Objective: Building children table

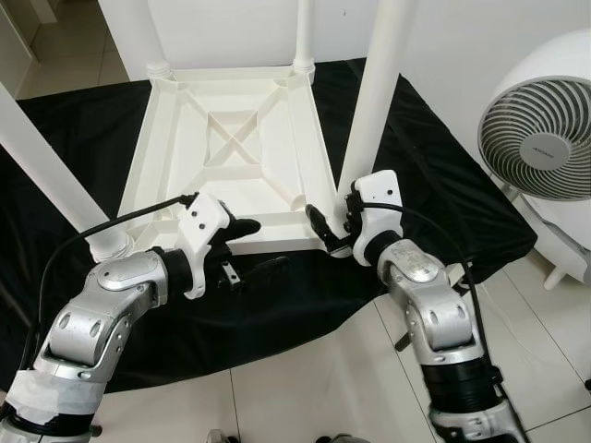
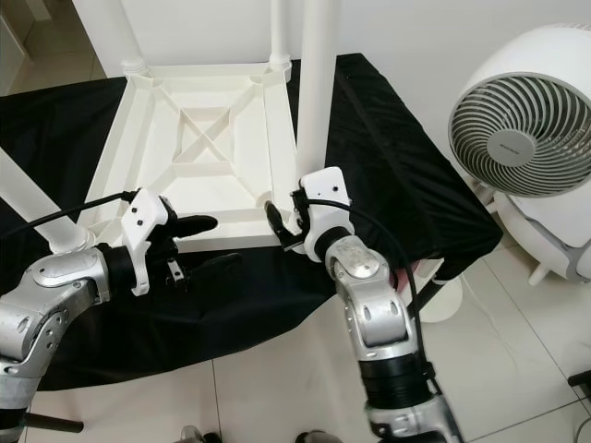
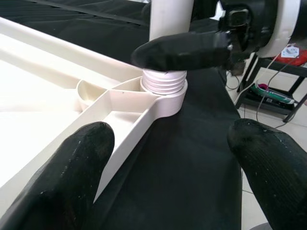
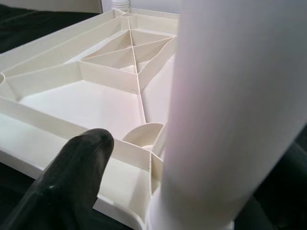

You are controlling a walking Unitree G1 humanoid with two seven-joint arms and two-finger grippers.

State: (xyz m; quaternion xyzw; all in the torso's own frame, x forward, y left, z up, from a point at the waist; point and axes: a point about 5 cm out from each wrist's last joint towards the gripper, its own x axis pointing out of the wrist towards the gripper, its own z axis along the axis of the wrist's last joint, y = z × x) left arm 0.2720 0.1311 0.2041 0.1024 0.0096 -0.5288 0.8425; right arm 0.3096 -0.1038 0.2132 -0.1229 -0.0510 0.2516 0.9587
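Observation:
A white plastic children's table (image 1: 277, 194) lies upside down on a black cloth (image 1: 425, 194), its legs pointing up. The near right leg (image 1: 379, 83) stands in its threaded corner socket (image 3: 165, 84). My right gripper (image 1: 334, 221) is at the base of that leg. One black finger (image 4: 81, 163) lies on the table side of the leg with a gap showing, and the other finger is hidden behind the leg. My left gripper (image 1: 254, 247) hovers open and empty over the cloth at the table's near edge, pointing toward that corner.
The near left leg (image 1: 46, 166) slants up at the left, and two more legs (image 1: 303, 32) stand at the far corners. A white fan (image 1: 545, 138) stands on the tiled floor (image 1: 323, 388) to the right. Cables and a rack (image 3: 268, 96) sit beyond the cloth's right edge.

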